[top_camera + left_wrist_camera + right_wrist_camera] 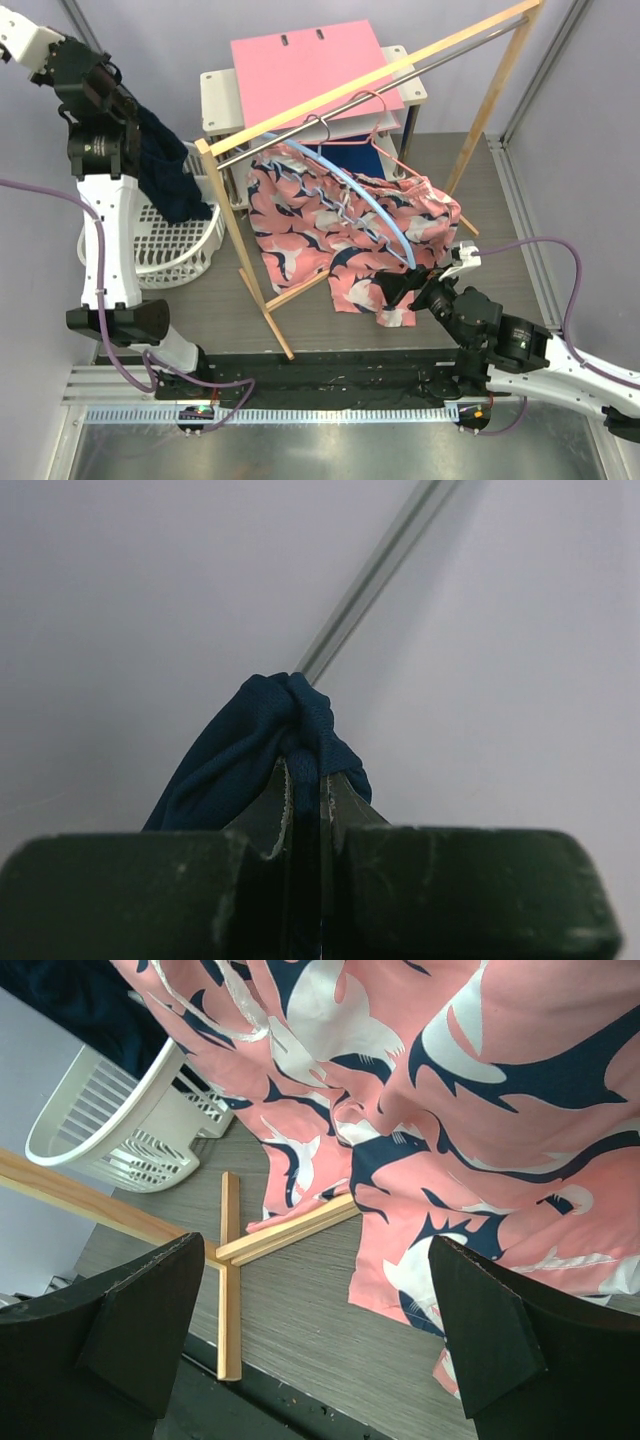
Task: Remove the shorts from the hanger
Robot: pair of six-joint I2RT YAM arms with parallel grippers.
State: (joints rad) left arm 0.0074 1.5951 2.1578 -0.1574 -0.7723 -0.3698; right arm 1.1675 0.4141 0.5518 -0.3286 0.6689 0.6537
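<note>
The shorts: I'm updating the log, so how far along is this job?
Done: navy shorts are off the rack. In hand: left claw clamps them over the white basket. Left: the pink printed shorts hang on the blue hanger; the right claw is open beside them.

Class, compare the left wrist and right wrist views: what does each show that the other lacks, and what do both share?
Left wrist only: the left end effector shut on the plain dark navy cloth shorts. Right wrist only: the open right end effector, the salmon pink printed cloth shorts, a white plastic laundry basket, a wooden rack foot. Shared: the navy shorts, seen at the right view's top left.
</note>
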